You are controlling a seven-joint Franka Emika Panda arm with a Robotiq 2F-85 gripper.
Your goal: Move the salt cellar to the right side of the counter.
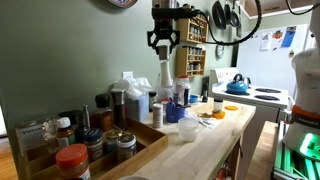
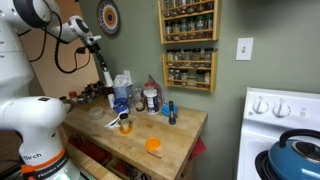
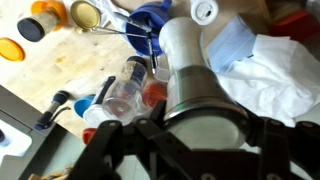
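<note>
The salt cellar [image 1: 164, 75], a tall slim white cylinder with a silvery top, is held upright in my gripper above the wooden counter [image 1: 215, 140]. It also shows in an exterior view [image 2: 104, 72] and fills the wrist view [image 3: 195, 80]. My gripper [image 1: 163, 45] comes down at a tilt on its top, with a finger on each side [image 3: 200, 125], shut on it. The gripper also shows in an exterior view [image 2: 98, 47]. The cellar is off the counter [image 2: 160, 125].
Jars and bottles stand below the cellar. A wooden tray [image 1: 140, 152] holds spice jars and a red-lidded jar [image 1: 72, 160]. An orange lid [image 2: 153, 145] lies on the counter. A blue kettle [image 1: 236, 86] sits on the white stove. A spice rack [image 2: 190, 45] hangs on the wall.
</note>
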